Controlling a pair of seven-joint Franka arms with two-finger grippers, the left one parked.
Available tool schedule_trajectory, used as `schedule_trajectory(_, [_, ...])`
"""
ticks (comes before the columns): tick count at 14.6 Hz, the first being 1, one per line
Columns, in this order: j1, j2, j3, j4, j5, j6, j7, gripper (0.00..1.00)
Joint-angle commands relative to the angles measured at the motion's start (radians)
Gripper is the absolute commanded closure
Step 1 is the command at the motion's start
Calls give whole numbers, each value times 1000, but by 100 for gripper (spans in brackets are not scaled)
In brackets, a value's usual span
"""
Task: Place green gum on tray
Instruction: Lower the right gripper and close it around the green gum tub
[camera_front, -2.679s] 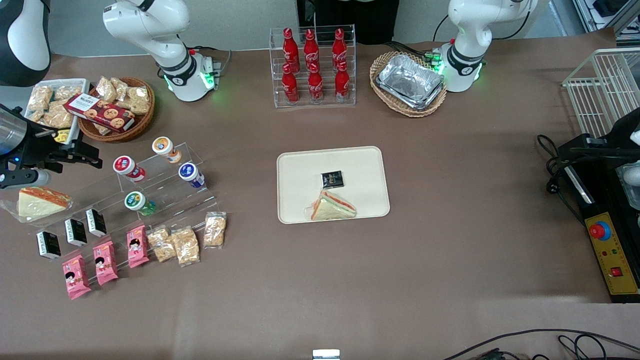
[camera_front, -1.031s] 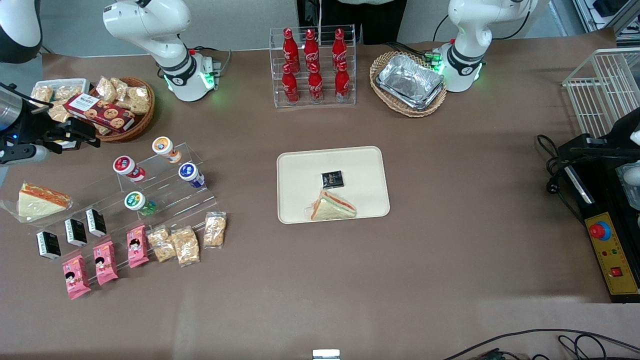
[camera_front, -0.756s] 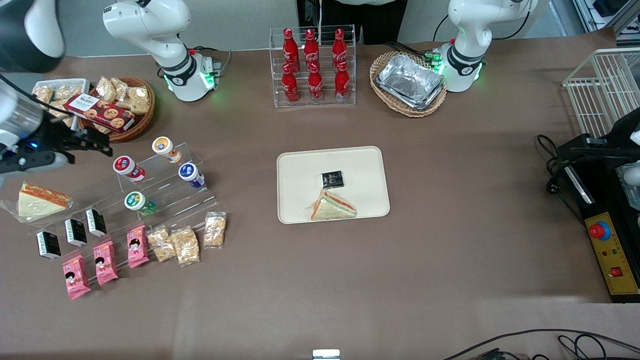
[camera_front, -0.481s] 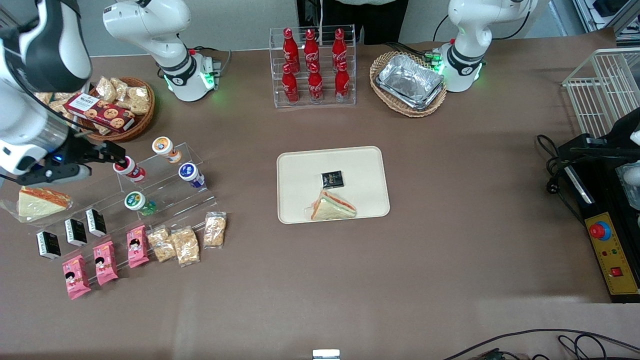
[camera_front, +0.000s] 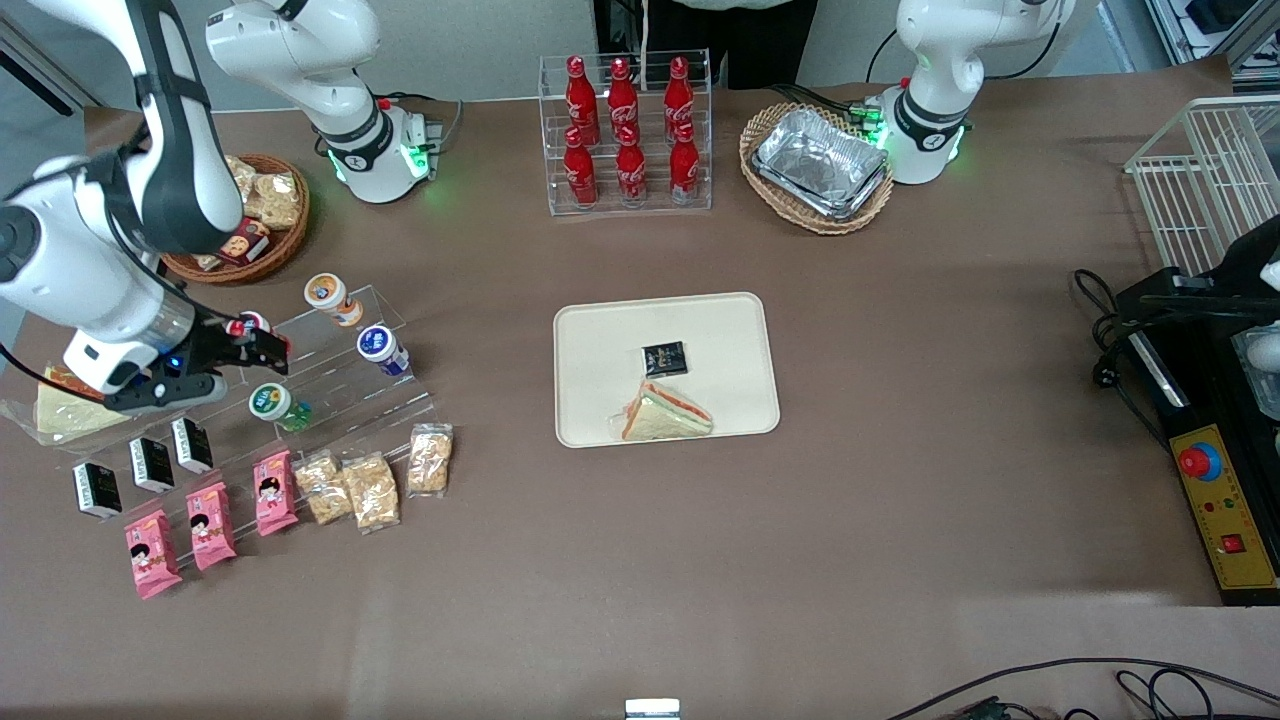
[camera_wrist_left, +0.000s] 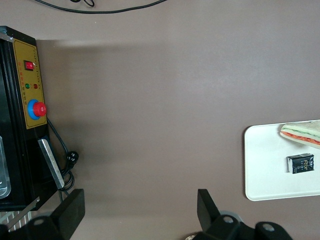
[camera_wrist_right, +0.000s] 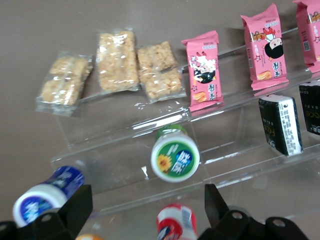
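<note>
- Over the clear acrylic step rack (camera_front: 330, 370) at the working arm's end of the tabletop (camera_front: 900, 520), the gripper (camera_front: 262, 352) hangs with its fingers spread and nothing between them, as the right wrist view shows
- Just beside it, a little nearer the front camera, the green gum (camera_front: 270, 403) lies on a middle step of the rack, its lid (camera_wrist_right: 175, 159) facing the wrist camera; the gripper is still well above it, not touching it
- On neighbouring steps sit the red-lidded bottle (camera_front: 250, 325), partly covered by the gripper, and the blue-lidded bottle (camera_front: 381, 347)
- Well apart, at mid-table, the tray (camera_front: 600, 330) already carries a sandwich (camera_front: 665, 413) and a small black packet (camera_front: 665, 357), with bare floor around them
- Judged from this, the task is barely begun: the approach is still under way, while the grasp, the lift, the carry to the tray and the release all remain
</note>
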Motion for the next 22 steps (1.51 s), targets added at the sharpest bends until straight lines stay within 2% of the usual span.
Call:
schedule_trajectory(1, [-24, 76, -4, 2, -12, 72, -25, 0])
schedule_trajectory(8, [-38, 149, -2, 2, -1, 100, -22, 0])
schedule_trajectory(17, [-35, 166, -1, -32, 0, 165, -17, 1])
schedule_trajectory(19, [-35, 165, -1, -35, 0, 170, -18, 6])
schedule_trajectory(20, [-35, 166, -2, -36, 0, 172, -19, 15])
schedule_trajectory(21, [-34, 166, -2, -36, 0, 172, -19, 18])
schedule_trajectory(22, [-34, 168, -1, -36, 0, 175, -19, 25])
